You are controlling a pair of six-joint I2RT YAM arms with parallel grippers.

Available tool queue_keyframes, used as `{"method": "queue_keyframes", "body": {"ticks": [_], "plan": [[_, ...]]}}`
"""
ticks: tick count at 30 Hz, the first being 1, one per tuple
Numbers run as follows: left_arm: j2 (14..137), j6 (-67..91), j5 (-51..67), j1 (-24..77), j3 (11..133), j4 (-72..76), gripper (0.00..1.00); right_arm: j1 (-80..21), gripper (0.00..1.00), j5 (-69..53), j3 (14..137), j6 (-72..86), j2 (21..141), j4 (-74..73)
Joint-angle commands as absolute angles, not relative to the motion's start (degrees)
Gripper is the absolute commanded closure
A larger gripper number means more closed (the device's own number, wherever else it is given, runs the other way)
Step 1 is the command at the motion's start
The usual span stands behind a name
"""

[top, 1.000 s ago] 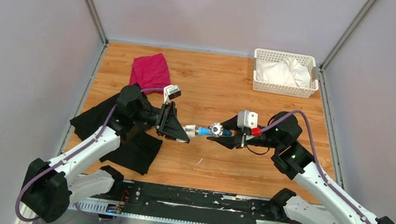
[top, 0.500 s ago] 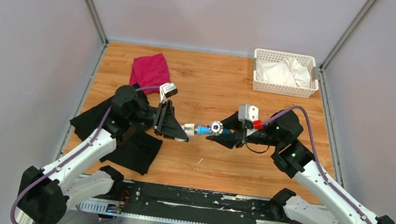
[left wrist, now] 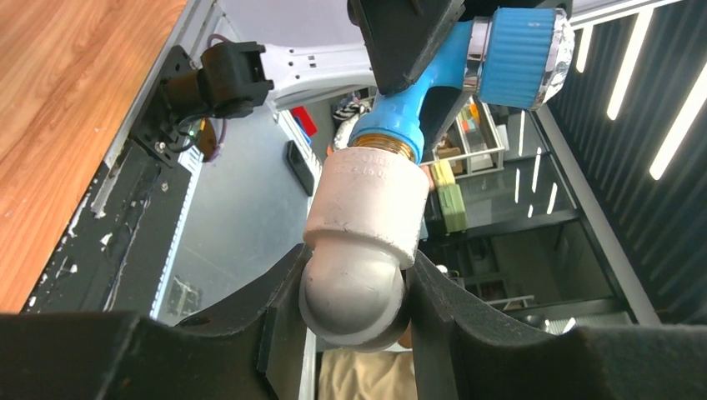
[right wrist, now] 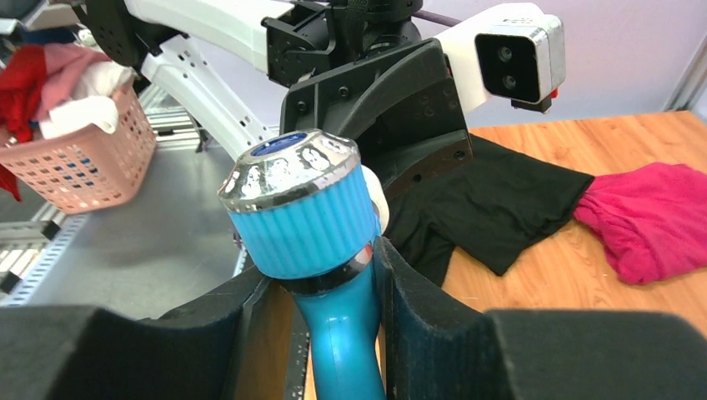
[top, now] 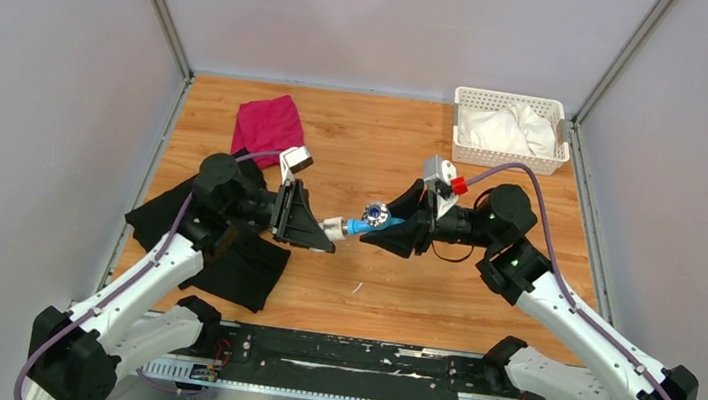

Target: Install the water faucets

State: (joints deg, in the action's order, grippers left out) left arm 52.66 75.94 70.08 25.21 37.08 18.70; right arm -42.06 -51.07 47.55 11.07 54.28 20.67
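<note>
**Top external view: tap and pipe fitting held end to end above the table**

The left gripper point(top: 329, 229) is clamped on a white pipe fitting point(top: 334, 226); in the left wrist view its two dark fingers point(left wrist: 275, 333) press on either side of the fitting's rounded elbow point(left wrist: 354, 300). The right gripper point(top: 389, 230) is clamped on the blue tap point(top: 363, 225), its fingers point(right wrist: 417, 308) squeezing the tap's body point(right wrist: 338, 350) just below the round knob point(right wrist: 296, 208). The tap's brass-coloured thread sits in the mouth of the fitting. Both parts hang clear of the wooden table point(top: 375, 152). A pink cloth point(top: 271, 125) lies beyond the tap to its left, a black cloth point(top: 232, 262) nearer on its left, and a white basket point(top: 461, 154) far beyond it on the right.
</note>
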Motion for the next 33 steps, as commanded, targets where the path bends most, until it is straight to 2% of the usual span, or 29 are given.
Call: {"method": "queue_keyframes", "body": {"ticks": [1,11,20,28,33], "plan": [[50.99,64.51,64.06,25.84,39.12,25.05,1.0,-42.88,1.0,-49.06,49.39,27.89,57.43,19.69],[48.67,59.88,55.71,25.84,39.46,24.96,1.0,-42.77,1.0,-48.86,47.6,35.06,58.62,21.23],[40.06,54.77,42.15,25.84,36.31,24.96,1.0,-42.64,1.0,-48.6,45.78,41.02,59.32,24.76],[38.74,54.32,40.66,25.84,35.39,24.96,1.0,-42.63,1.0,-48.17,45.42,41.4,59.37,24.08],[36.0,52.08,36.93,25.84,34.53,25.48,1.0,-42.63,1.0,-48.11,44.12,46.37,60.18,28.62]]}}
